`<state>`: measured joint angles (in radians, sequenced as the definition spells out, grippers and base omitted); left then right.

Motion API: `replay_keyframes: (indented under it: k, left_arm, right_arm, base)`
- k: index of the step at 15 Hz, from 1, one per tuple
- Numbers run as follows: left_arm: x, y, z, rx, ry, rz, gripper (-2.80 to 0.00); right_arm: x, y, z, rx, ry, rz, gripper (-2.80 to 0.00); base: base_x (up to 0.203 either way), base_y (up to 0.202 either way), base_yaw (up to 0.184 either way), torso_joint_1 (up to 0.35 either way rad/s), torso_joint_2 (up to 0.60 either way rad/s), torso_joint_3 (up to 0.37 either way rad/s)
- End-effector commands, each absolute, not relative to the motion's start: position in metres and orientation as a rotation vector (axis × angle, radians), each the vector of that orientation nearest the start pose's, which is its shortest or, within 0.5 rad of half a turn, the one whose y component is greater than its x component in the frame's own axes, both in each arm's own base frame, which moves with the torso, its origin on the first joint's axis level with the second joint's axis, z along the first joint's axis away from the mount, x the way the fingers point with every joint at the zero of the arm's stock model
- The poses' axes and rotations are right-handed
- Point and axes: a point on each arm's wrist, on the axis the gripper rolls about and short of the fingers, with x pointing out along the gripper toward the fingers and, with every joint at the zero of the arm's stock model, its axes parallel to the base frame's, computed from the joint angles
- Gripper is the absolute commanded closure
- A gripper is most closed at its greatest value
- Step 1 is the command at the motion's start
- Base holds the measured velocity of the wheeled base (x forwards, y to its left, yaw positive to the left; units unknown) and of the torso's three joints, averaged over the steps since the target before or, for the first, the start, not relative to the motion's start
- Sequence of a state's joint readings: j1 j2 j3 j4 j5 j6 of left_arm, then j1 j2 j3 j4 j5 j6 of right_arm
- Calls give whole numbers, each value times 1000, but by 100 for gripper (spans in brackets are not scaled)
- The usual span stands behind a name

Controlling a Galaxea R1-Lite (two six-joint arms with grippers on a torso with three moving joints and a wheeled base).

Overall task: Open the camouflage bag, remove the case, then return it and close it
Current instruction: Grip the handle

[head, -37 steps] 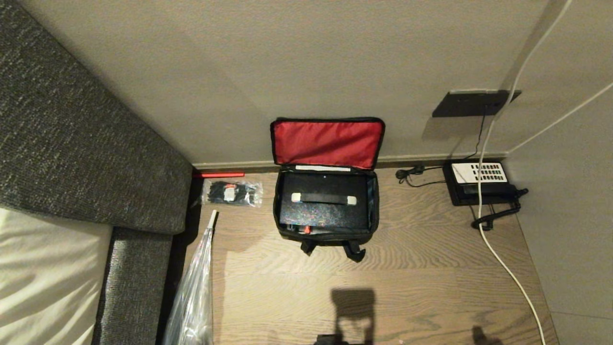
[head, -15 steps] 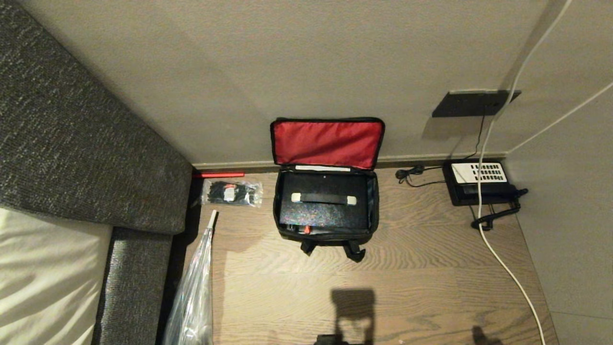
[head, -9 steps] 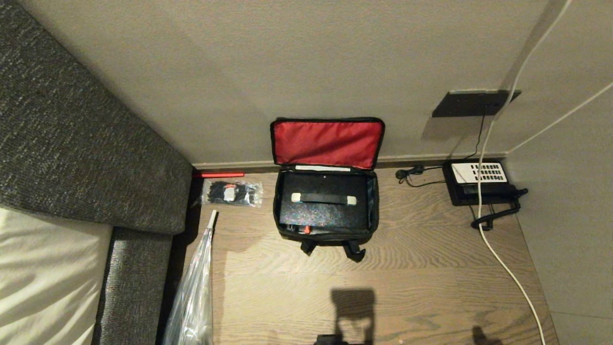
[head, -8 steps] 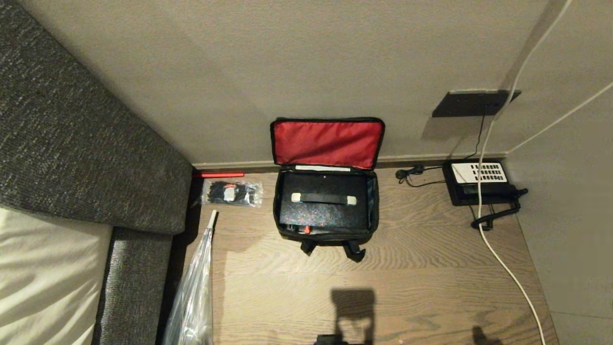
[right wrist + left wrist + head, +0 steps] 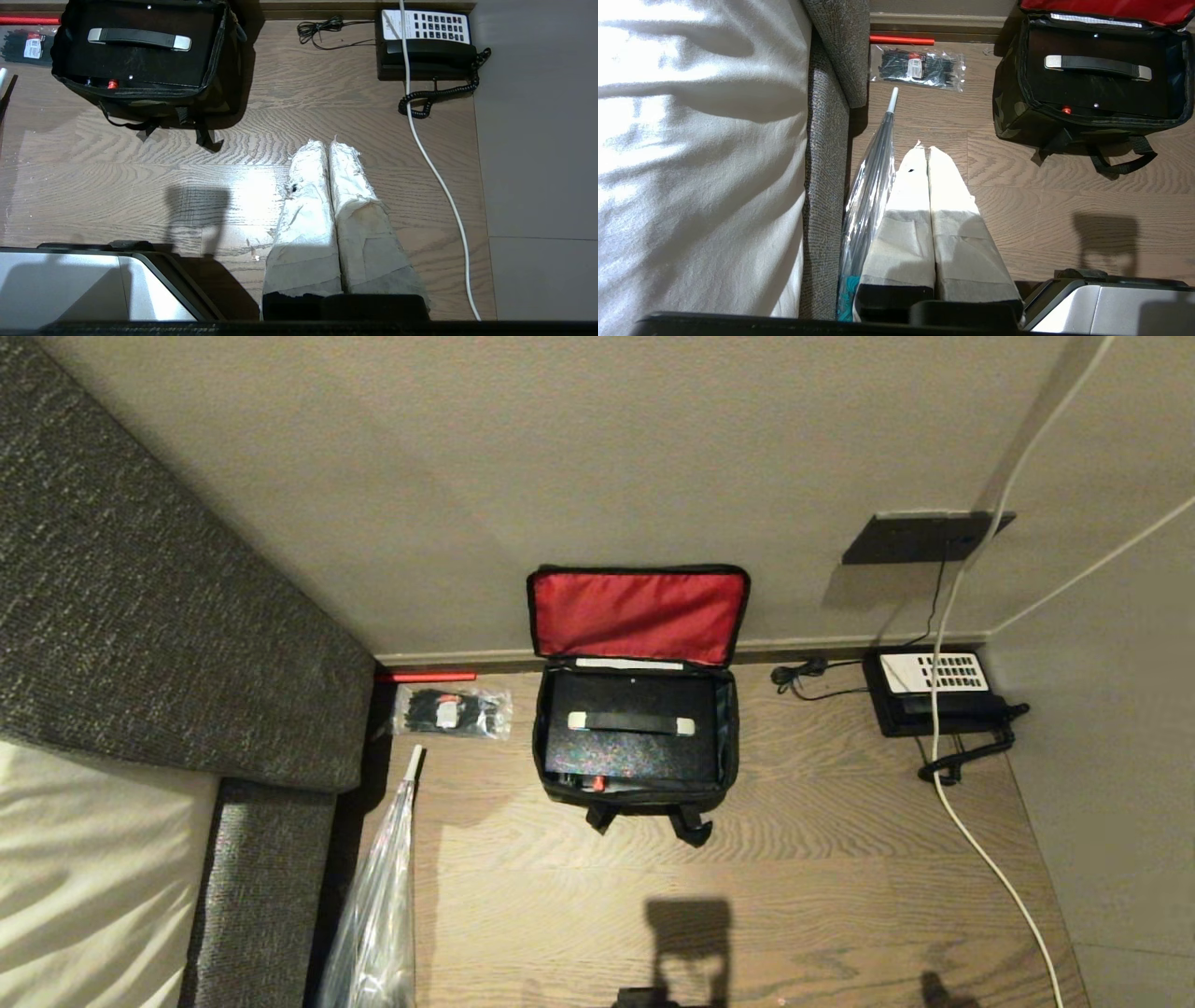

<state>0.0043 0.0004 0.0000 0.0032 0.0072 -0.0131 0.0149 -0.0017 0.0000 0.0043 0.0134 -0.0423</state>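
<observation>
The camouflage bag [image 5: 635, 775] sits open against the wall with the case [image 5: 633, 728] inside, so either lifting or lid-closing seems next; both pincers, left [image 5: 928, 151] and right [image 5: 328, 145], hang clenched, well apart from it.

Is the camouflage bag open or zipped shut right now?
Open: the camouflage bag has its red-lined lid propped back against the wall, and the black case shows inside.

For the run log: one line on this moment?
camouflage bag: lid open | case: inside bag | left gripper: shut, parked | right gripper: shut, parked
</observation>
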Motion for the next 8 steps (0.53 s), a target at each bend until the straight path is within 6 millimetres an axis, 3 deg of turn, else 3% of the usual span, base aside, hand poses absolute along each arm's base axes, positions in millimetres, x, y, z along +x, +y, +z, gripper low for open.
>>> replay_keyframes:
  k: [1,8]
  left_arm:
    - [-23,0,74,-14,5,12,0]
    - [-23,0,74,-14,5,12,0]
  right_arm:
    - [-23,0,75,-43,-1,29,0]
    - [-23,0,75,-43,-1,29,0]
  base:
    - [0,0,0,0,0,0]
    - [0,0,0,0,0,0]
